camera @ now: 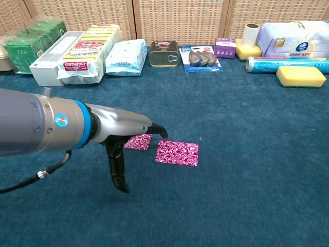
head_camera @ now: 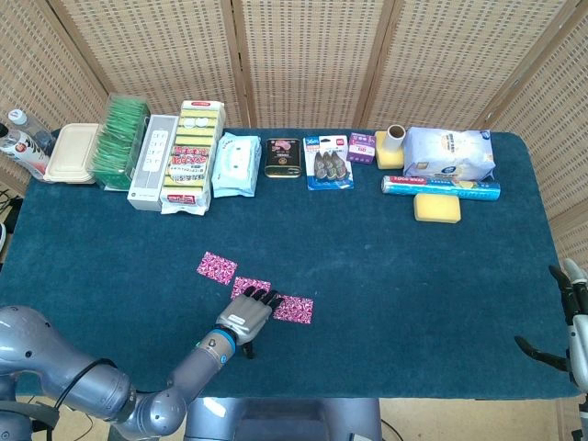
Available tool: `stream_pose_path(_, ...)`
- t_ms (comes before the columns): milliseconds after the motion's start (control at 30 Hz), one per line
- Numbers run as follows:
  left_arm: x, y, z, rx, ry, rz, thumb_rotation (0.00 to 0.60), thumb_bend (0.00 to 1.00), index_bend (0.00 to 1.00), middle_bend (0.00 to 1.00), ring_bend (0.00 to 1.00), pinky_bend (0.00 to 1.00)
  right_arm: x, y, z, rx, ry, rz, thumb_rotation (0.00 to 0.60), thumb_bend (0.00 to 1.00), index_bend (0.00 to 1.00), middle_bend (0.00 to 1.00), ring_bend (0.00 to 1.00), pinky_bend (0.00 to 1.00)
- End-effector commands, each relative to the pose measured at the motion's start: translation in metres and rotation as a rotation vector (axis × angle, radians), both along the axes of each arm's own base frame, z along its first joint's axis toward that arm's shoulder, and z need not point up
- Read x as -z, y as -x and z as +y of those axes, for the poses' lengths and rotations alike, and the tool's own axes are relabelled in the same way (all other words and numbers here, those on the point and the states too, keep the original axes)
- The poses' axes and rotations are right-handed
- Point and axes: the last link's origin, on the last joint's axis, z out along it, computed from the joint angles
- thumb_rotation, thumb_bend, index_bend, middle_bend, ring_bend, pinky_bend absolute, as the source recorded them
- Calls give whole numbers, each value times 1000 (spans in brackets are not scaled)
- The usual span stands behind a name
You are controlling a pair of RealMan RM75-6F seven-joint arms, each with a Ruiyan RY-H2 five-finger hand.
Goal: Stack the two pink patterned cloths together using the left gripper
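We see left hand (head_camera: 246, 315) low over teal surface (head_camera: 395, 266), fingers spread, grasping nothing, fingertips at gap between two pink patterned cloths. Near cloth (camera: 177, 153) lies flat just right of hand; second pink cloth (camera: 138, 141) part-hidden behind arm in chest view. A third pink piece (head_camera: 217, 267) sits apart, up-left, head view only. We judge hand has just slid cloths apart; stacking not yet done. Right hand (head_camera: 570, 322) cut off at frame edge, resting there, fingers apart, apparently empty.
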Motion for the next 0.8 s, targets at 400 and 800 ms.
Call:
stream_pose_path(400, -2, 30, 14, -53, 2, -34, 600, 74, 0, 0, 14, 16, 0, -1, -1, 2, 3, 1, 600, 0, 0, 0, 0, 0)
stream_pose_path(800, -9, 47, 0, -71, 33, 24, 600, 74, 0, 0, 13, 16, -1, -1, 0, 3, 7, -4, 600, 0, 0, 0, 0, 0)
